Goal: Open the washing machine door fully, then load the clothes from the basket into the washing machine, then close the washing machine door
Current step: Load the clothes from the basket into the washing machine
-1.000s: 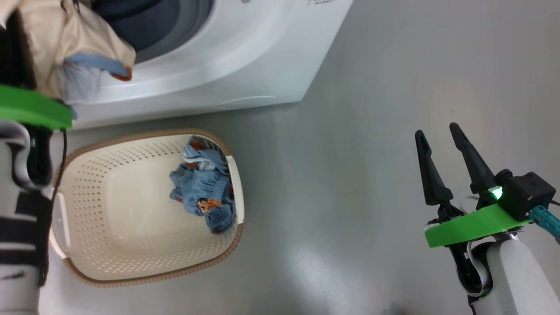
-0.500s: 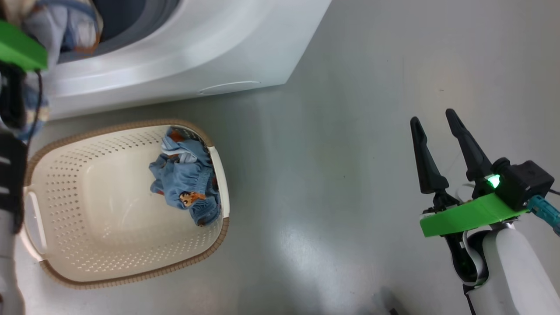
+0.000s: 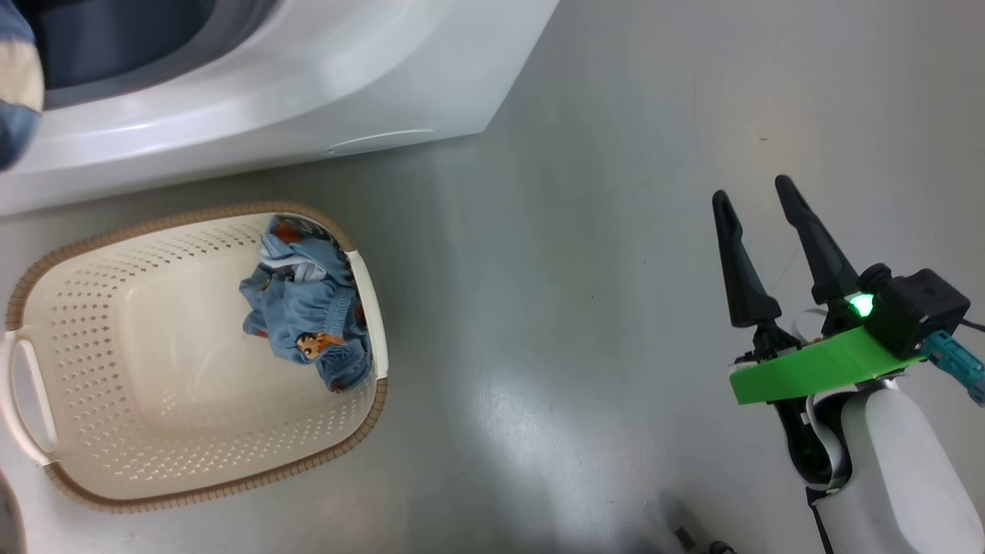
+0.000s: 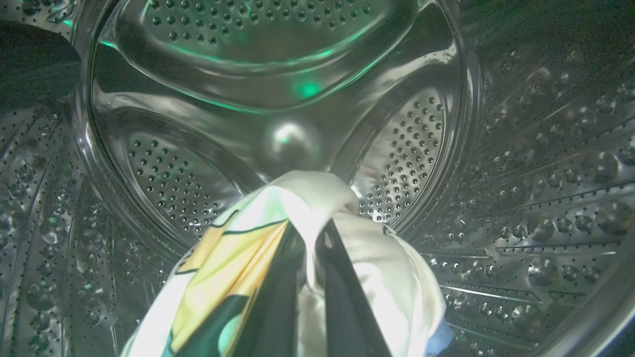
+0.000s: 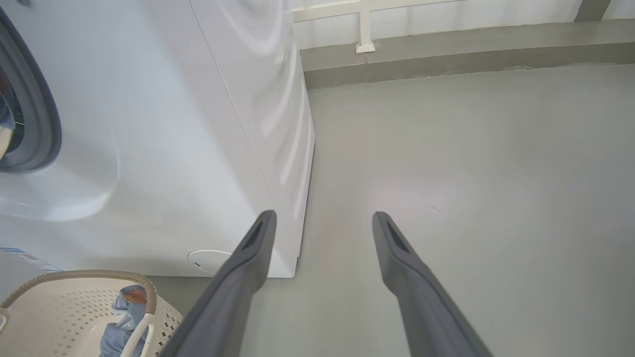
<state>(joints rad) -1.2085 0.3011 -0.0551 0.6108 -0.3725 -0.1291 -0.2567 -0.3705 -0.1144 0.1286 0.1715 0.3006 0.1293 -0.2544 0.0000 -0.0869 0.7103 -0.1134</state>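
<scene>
Carried from outside into the steel drum (image 4: 198, 173), the left pincer (image 4: 311, 233) stays clamped on the cream-yellow garment (image 4: 387, 267) to drop it deep inside, while the right pincer (image 3: 752, 189) waits wide open and empty, blue clothes (image 3: 304, 308) left in the basket (image 3: 192, 486).

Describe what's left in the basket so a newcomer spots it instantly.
Before the washing machine sits the cream basket. Against its right wall lies a crumpled light-blue bundle with an orange-brown bear print, unlike the cream-yellow garment pinched in the left gripper.
</scene>
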